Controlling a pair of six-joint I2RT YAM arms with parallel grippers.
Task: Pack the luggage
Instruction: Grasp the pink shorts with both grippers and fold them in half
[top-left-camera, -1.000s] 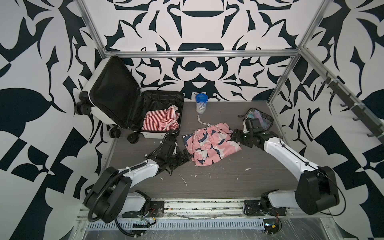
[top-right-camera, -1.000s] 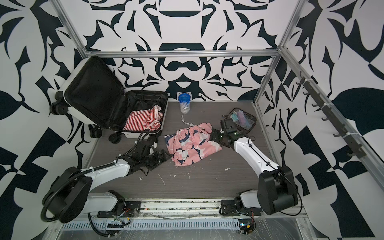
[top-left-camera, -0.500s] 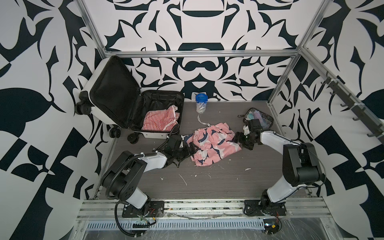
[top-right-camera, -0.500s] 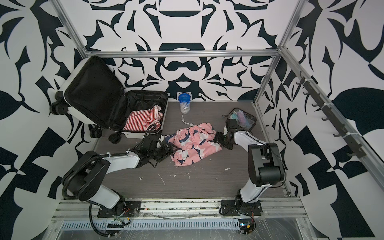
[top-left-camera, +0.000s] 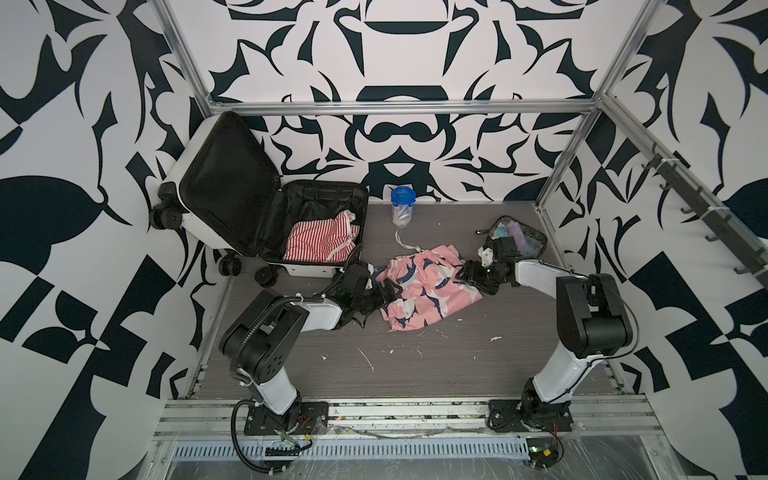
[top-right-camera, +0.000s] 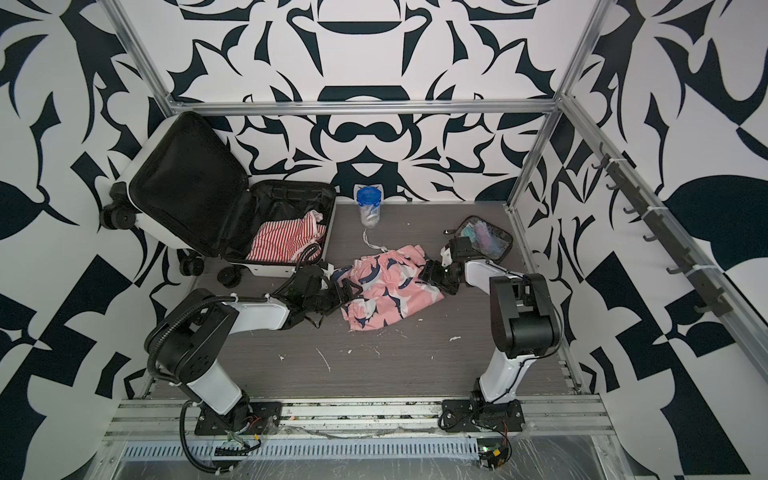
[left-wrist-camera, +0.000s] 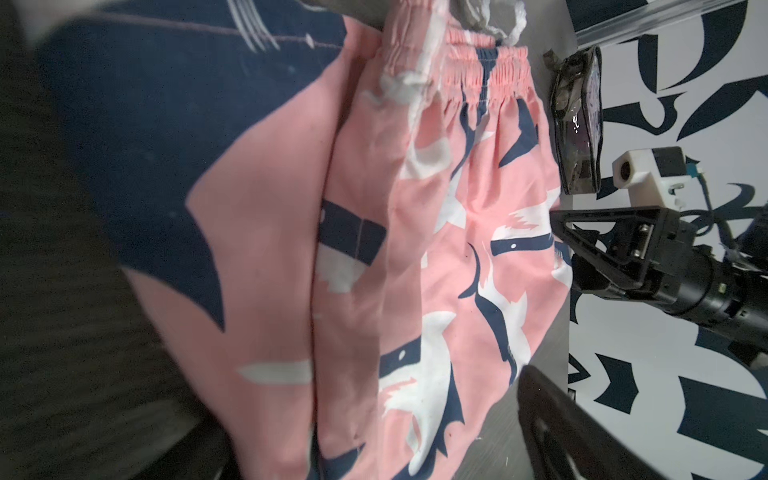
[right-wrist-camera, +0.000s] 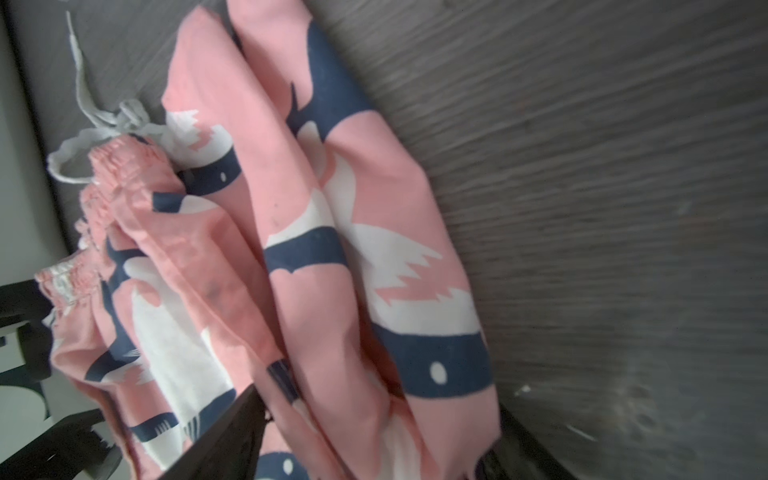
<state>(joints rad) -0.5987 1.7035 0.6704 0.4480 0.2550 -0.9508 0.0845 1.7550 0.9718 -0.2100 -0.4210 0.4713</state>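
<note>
The grey tabletop (top-left-camera: 415, 365) has the luggage (top-left-camera: 228, 187) as its biggest item, parked at about 10 o'clock in both top views. Its lid is propped open against the wall, presumably so stuff can be dropped straight in. Next in size, pink shark-print shorts (top-left-camera: 424, 286) are laid loosely folded dead centre, not packed yet. A red-and-white striped garment (top-left-camera: 320, 241) is already tucked into the luggage's lower half. A clear pouch (top-left-camera: 519, 237) is left at 2 o'clock and a blue-lidded jar (top-left-camera: 402, 205) is stood at 12, both probably queued for later.

The left pincer (top-left-camera: 388, 291) is set wide at the shorts' 9 o'clock edge, and the right pincer (top-left-camera: 463, 274) wide at the 3 o'clock edge. Cloth is seen between the jaws in the wrist views, but nothing is clamped. A two-sided pinch seems to be lined up so the fabric can be lifted without bunching.

No brand or writing can be read anywhere; anything on the jar is too small to tell.
</note>
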